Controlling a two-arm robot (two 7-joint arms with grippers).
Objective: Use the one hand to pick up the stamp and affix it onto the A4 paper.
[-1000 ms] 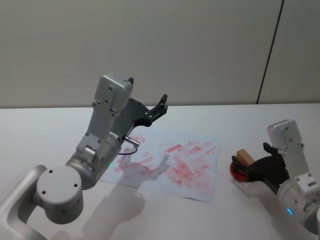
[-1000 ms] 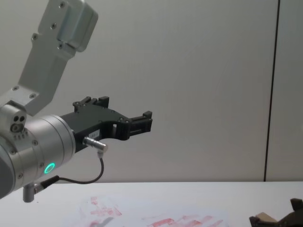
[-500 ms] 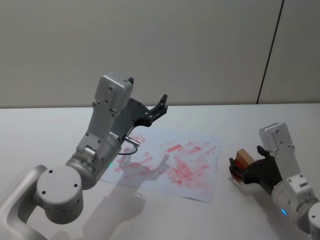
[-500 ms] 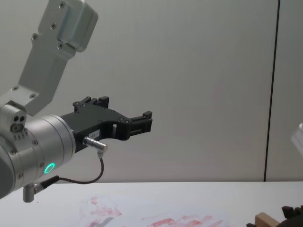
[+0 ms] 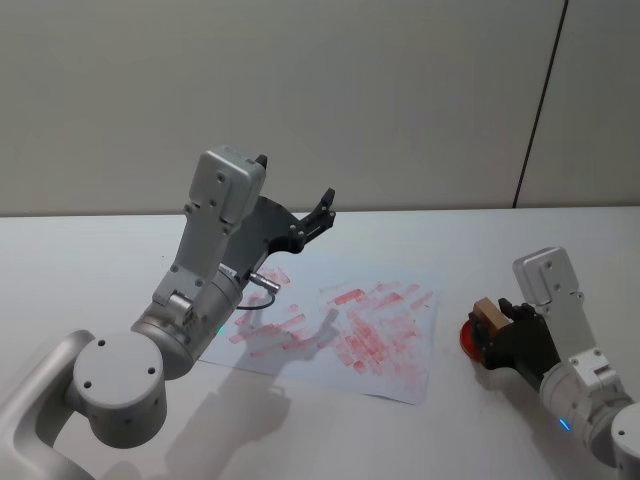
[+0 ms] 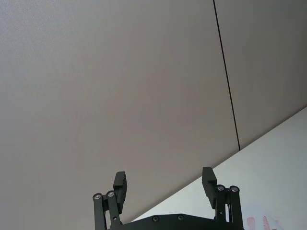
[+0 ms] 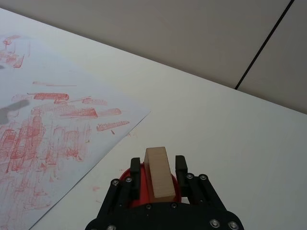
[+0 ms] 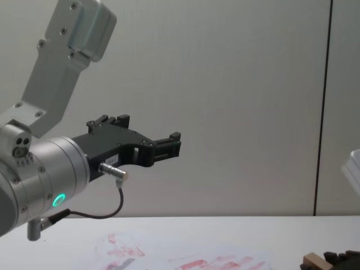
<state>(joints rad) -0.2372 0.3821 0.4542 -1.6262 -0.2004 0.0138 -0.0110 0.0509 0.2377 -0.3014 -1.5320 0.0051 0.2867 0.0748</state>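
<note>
The stamp (image 5: 487,318), a light tan wooden block, stands on a round red ink pad (image 5: 467,343) just right of the A4 paper (image 5: 340,325). My right gripper (image 5: 492,325) is open around the stamp. In the right wrist view its black fingers (image 7: 135,175) stand on both sides of the stamp (image 7: 159,173), not yet closed on it, with the red-smeared A4 paper (image 7: 43,124) beside it. My left gripper (image 5: 325,205) hangs open and empty, raised above the sheet's far left part. The left wrist view shows the left gripper (image 6: 164,184) against the wall.
The white table (image 5: 520,250) runs back to a grey wall with a dark vertical seam (image 5: 540,100). My left arm's large grey link (image 5: 215,230) stands over the table's left side. The chest view catches the stamp (image 8: 313,261) at its lower right edge.
My right arm has shifted leftward and turned about the stamp, which stays at the red pad. The left arm has not moved.
</note>
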